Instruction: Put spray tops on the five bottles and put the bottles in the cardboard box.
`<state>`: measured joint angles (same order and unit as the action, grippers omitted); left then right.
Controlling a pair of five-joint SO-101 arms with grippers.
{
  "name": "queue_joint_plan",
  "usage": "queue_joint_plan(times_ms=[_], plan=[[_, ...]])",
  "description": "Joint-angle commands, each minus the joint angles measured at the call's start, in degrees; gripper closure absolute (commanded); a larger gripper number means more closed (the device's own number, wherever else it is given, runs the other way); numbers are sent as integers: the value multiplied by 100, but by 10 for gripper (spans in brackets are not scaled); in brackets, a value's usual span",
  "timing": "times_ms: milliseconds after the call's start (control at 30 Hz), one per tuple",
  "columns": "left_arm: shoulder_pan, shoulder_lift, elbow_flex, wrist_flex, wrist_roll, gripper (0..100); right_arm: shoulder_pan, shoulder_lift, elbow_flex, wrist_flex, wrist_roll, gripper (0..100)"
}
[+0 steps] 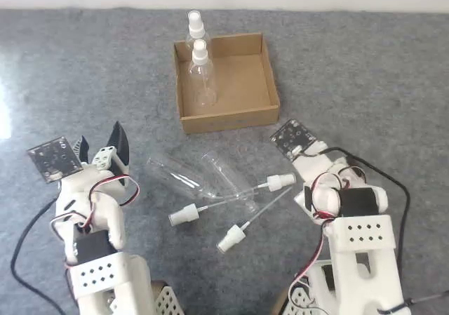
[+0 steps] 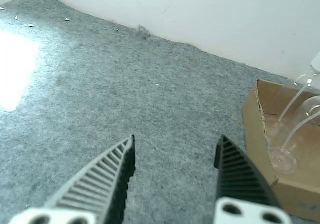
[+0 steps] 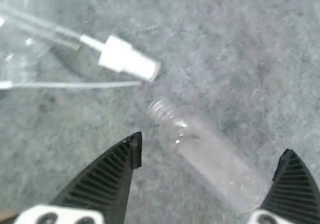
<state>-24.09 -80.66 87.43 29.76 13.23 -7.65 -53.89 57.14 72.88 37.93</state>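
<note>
Bottle (image 3: 207, 154) lying flat, neck toward spray top (image 3: 127, 64)

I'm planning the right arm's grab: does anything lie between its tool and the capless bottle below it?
Nothing visible does. The right tool is open over the bottle, which lies on the carpet; the nearest spray top lies just past its neck.

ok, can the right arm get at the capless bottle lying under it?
Probably yes: the right gripper is open over the capless bottle, nothing lies on it, and the spray top by its neck lies apart.
</note>
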Motion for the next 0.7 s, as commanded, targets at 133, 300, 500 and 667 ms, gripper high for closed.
queue_joint_plan(times_ms=[133, 300, 500, 667], plan=[[0, 26, -84, -167, -53, 761, -180, 13, -501, 479, 510, 626], [0, 26, -84, -167, -53, 761, -145, 1077, -774, 558, 1002, 626], [0, 26, -84, -167, -53, 761, -75, 2352, -1371, 549, 1670, 626], [0, 26, -84, -167, -53, 761, 303, 3108, -1811, 514, 2356, 626]])
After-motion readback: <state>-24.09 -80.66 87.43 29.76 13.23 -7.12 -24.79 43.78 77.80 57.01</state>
